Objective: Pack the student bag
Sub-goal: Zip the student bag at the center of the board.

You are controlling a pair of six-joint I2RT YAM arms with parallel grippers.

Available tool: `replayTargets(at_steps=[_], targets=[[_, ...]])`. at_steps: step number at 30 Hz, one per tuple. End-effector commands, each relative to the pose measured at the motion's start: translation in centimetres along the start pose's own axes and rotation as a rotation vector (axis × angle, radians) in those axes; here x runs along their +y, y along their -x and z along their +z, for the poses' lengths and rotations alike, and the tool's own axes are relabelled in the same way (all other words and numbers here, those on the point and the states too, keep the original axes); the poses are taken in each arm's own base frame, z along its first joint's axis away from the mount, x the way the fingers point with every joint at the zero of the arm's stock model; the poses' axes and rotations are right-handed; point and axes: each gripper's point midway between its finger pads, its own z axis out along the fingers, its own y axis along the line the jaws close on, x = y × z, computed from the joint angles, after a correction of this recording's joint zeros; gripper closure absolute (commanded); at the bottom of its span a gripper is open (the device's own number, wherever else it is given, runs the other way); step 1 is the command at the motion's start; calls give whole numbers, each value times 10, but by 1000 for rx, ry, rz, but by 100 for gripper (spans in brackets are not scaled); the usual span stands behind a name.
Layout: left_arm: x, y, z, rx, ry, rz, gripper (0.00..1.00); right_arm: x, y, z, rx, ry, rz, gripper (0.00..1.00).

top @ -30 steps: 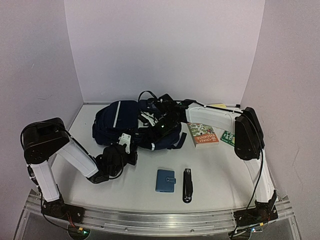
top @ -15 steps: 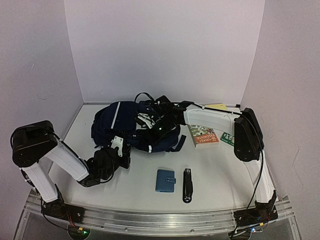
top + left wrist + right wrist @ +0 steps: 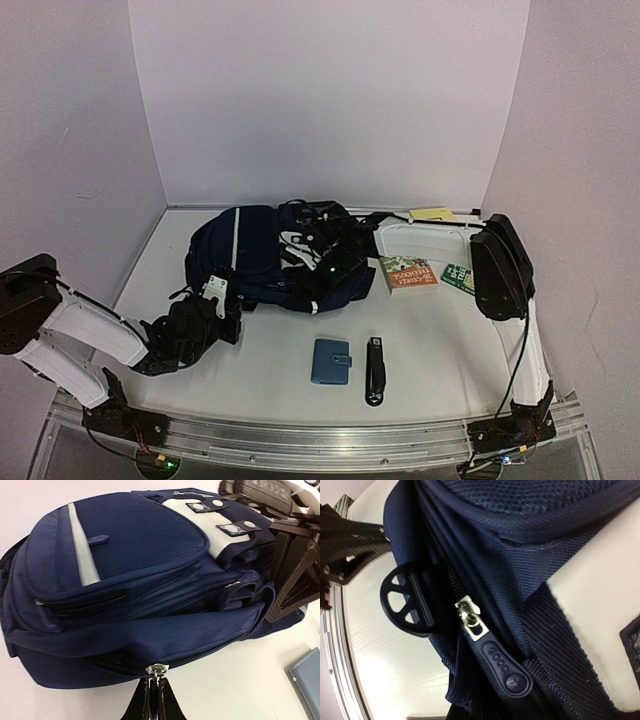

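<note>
Bag (image 3: 255, 250) lies mid-tabletop (image 3: 260, 375), beyond open room left of the wallet (image 3: 331, 361). At its near edge my left end effector (image 3: 155, 692) is clamped on a zip pull (image 3: 157, 670). My right end effector (image 3: 322, 262), fingers together, sits at its right end.

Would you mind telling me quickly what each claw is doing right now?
Left claw: closed, pinching the zipper pull on the backpack's lower edge.
Right claw: closed against the backpack; whether it holds anything cannot be told.
</note>
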Motion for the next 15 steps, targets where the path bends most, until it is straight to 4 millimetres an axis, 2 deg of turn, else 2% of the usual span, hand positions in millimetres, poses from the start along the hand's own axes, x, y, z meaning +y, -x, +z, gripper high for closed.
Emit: replayTargets(at_steps=[1, 5, 8, 11, 13, 15], targets=[[28, 13, -10, -23, 90, -51, 100, -48, -4, -41, -4, -169, -27, 100], [35, 10, -15, 14, 74, -83, 100, -76, -11, -45, 28, -257, -85, 100], [30, 13, -17, 27, 35, -124, 100, -90, -8, -46, 29, -291, -108, 100], [4, 14, -12, 72, -90, -137, 100, -86, 6, -44, -7, -263, -107, 100], [-18, 17, -6, 104, -183, -144, 100, -82, 18, -46, -34, -257, -113, 87], [-37, 20, -1, 127, -260, -165, 100, -73, 25, -47, -52, -239, -132, 66]])
